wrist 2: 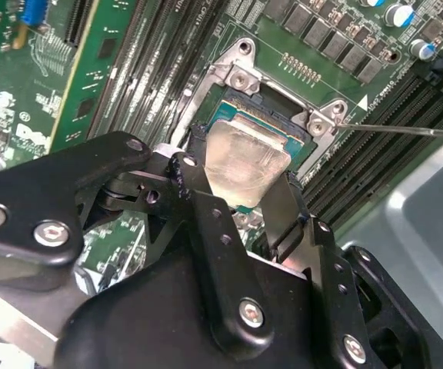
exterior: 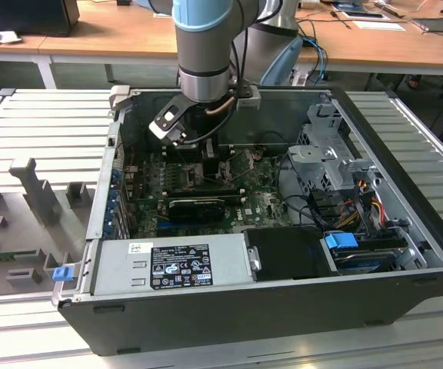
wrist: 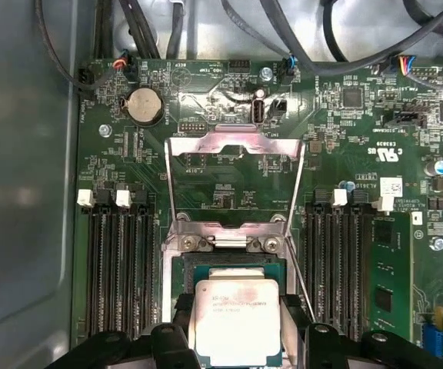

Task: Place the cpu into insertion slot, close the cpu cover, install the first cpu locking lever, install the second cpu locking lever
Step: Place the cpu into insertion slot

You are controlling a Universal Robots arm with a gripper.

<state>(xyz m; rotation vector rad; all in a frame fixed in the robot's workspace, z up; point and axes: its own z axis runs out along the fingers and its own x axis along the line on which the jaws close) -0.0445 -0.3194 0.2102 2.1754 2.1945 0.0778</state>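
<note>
The cpu [wrist: 237,317], a square chip with a dull silver top, sits between my gripper's [wrist: 237,342] black fingers [wrist: 169,338], just above the insertion slot [wrist: 229,265]. In the second wrist view the cpu [wrist 2: 244,163] hangs slightly tilted over the slot [wrist 2: 279,115], with the gripper [wrist 2: 241,192] shut on its two sides. The cpu cover [wrist: 233,150] is swung up and open behind the slot. A thin locking lever [wrist 2: 406,129] sticks out free beside the socket. In the exterior view the gripper [exterior: 206,157] reaches down into the open computer case.
Long black memory slots [wrist: 118,261] flank the socket on both sides. A black card [exterior: 198,204] lies across the board nearer the camera than the arm. A power supply [exterior: 171,261], a drive cage [exterior: 333,161] and cables [exterior: 360,204] line the case walls [exterior: 244,307].
</note>
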